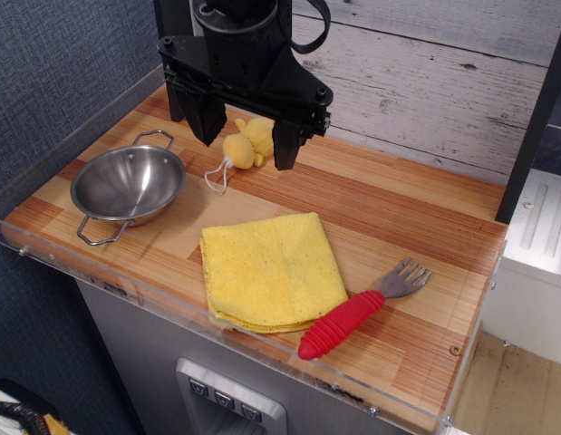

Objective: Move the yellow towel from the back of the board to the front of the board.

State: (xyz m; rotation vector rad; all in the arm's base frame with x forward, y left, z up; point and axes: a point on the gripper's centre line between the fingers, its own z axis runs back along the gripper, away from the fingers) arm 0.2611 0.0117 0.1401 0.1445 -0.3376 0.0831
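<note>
The yellow towel (272, 271) lies flat and folded at the front of the board (416, 213), its near edge by the clear rim. At its 3 o'clock, just touching, is a red-handled fork (360, 311). At 10 o'clock, apart from it, sits a steel bowl (128, 185). At 12 o'clock a small yellow plush toy (247, 142) (white string attached) rests near the wall. Above the toy hangs the black gripper (246, 138), fingers spread wide, holding nothing.
</note>
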